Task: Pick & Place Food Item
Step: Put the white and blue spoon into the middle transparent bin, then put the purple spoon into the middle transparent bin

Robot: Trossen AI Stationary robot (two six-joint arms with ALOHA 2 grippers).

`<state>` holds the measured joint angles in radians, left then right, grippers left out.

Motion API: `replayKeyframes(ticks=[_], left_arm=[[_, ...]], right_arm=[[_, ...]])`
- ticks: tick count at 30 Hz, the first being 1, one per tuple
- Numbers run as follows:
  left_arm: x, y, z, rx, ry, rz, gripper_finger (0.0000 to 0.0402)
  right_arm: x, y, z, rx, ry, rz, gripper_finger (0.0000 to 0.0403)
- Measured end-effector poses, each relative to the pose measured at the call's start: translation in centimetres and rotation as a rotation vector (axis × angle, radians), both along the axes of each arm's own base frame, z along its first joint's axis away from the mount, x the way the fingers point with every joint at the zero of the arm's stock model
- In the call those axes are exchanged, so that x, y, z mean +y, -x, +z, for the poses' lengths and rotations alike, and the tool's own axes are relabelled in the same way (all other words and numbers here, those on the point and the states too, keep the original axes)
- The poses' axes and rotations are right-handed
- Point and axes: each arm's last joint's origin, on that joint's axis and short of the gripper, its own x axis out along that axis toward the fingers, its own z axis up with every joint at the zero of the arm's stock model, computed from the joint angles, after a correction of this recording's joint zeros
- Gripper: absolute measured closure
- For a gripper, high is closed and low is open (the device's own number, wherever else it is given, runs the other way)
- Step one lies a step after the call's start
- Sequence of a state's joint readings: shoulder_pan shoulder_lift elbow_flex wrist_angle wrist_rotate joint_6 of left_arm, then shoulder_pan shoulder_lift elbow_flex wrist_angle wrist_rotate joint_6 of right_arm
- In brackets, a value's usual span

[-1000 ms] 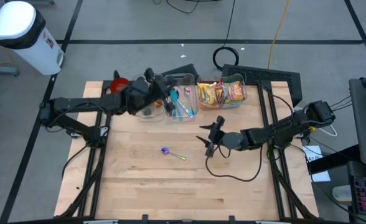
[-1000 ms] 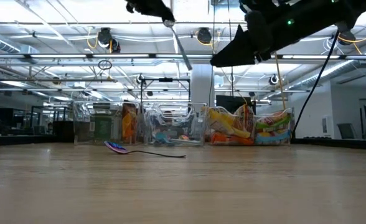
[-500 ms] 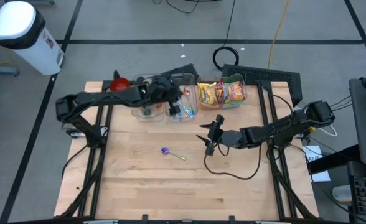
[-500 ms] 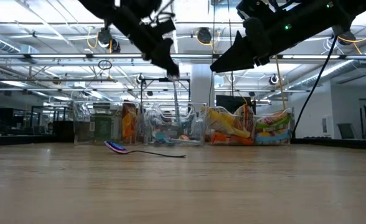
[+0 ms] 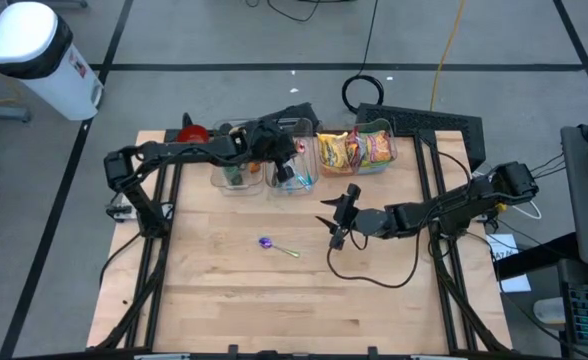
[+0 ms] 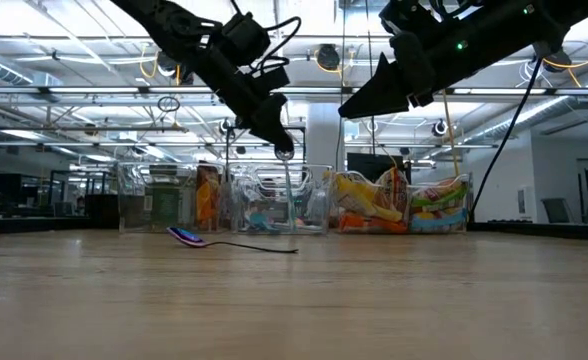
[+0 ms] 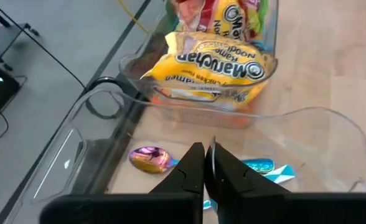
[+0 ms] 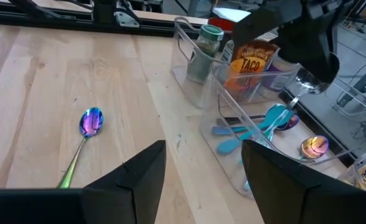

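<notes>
The left gripper (image 5: 282, 163), closed on a silver spoon (image 8: 309, 81), hangs over the utensil bin (image 5: 309, 181); the open right gripper (image 5: 336, 226) waits above bare table (image 5: 274, 300) near an iridescent spoon (image 5: 267, 243).

table (image 5: 234, 300): matt pale wood | bins (image 8: 233, 134): clear glossy plastic | spoon (image 8: 86, 134): iridescent shiny metal

Grey floor (image 5: 224, 40), white bin (image 5: 34, 55), ceiling lights (image 6: 64, 40)
</notes>
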<state>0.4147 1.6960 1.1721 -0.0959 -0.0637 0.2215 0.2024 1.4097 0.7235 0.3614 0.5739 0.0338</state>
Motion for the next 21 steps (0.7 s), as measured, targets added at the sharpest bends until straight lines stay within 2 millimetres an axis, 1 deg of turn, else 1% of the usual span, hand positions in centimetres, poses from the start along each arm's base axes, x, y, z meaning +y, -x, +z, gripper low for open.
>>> replayKeyframes(ticks=[6,12,16,21], left_arm=[[0.44,0.19,-0.16,0.012,-0.004,0.008,0.0355],[0.3,0.14,-0.08,0.081,-0.145,0.084,0.0313],[0.08,-0.06,0.2,0.097,-0.23,0.131,0.0268],[-0.51,-0.25,0.7,0.083,-0.275,0.18,0.0209]], right_arm=[[0.0,0.0,0.0,0.0,0.0,0.0,0.0201],[0.0,-0.01,0.01,-0.002,0.0,0.0,0.0202],[0.01,-0.03,0.06,-0.007,-0.002,0.0,0.0202],[0.01,-0.02,0.06,-0.007,-0.001,0.0,0.0202]])
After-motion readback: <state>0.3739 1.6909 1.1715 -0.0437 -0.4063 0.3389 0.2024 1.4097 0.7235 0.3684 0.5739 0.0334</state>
